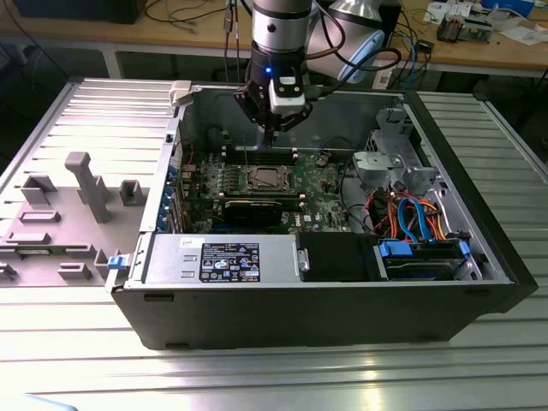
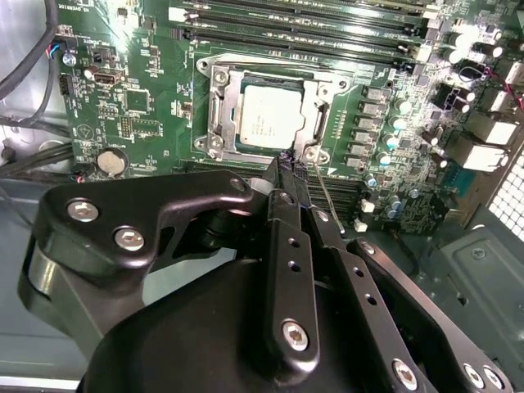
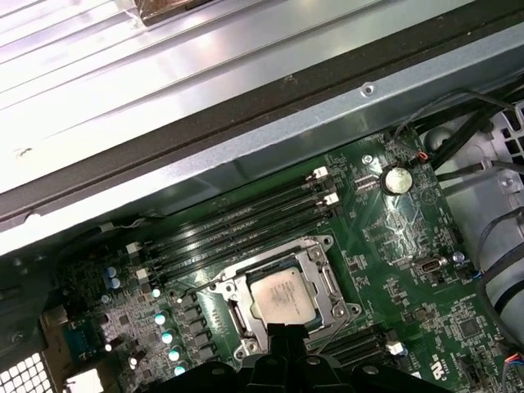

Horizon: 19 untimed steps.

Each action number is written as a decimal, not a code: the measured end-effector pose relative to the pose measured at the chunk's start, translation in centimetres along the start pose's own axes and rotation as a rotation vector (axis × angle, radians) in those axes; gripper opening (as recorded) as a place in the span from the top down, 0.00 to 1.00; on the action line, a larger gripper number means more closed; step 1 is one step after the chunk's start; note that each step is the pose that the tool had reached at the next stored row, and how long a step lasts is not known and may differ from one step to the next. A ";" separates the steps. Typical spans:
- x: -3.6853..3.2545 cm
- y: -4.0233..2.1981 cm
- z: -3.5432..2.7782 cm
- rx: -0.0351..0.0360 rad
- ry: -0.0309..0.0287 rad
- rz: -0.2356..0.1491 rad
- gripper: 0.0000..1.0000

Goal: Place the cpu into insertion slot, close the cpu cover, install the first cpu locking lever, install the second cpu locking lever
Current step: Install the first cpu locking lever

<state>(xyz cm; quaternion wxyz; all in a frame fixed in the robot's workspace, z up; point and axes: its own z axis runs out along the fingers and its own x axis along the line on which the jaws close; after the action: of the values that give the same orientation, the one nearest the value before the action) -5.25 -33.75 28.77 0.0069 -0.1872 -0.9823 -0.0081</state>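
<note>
While the arm hangs over the open computer case (image 1: 342, 317), its tool (image 2: 286, 164) has both fingers pressed together, gripping nothing, tips just beside the socket (image 2: 214, 110). The chip (image 2: 266, 123) sits inside it, cover plate (image 2: 315, 106) seemingly down. Lever stage, I judge (one thin locking lever (image 2: 325, 196) looks unhooked); latching it calls for a careful downward push.

The exterior view looks down at a slant from beyond one long edge of the counter (image 1: 257, 377), far enough off to take in the whole open computer case (image 1: 342, 300) and the arm (image 1: 278, 34) above it. Both wrist views sit close over the green circuit board (image 2: 131, 98), facing down past the end effector (image 2: 291, 164) from opposite sides. They share the cpu (image 3: 282, 295), the memory slots (image 3: 246, 217) and the coin battery (image 3: 397, 179).
</note>
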 end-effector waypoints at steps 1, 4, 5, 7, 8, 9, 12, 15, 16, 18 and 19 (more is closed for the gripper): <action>0.00 0.00 0.00 0.0001 0.0000 -0.003 0.89; 0.00 0.00 0.00 0.0003 0.0002 -0.015 0.89; 0.00 0.00 0.00 0.0004 0.0002 -0.019 0.89; 0.00 0.00 0.00 0.0005 0.0003 -0.026 0.89; 0.00 0.00 0.00 0.0006 0.0004 -0.030 0.89; 0.00 0.00 0.00 0.0007 0.0005 -0.038 0.89; 0.00 0.00 0.01 0.0009 0.0007 -0.054 0.89; 0.00 0.00 0.01 0.0012 0.0009 -0.068 0.89; 0.00 0.00 0.01 0.0013 0.0010 -0.072 0.89; 0.00 0.00 0.01 0.0015 0.0011 -0.081 0.89; 0.01 0.00 0.01 0.0015 0.0012 -0.086 0.89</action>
<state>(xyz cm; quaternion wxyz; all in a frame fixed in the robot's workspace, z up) -5.25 -33.75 28.76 0.0072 -0.1445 -0.9894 -0.0077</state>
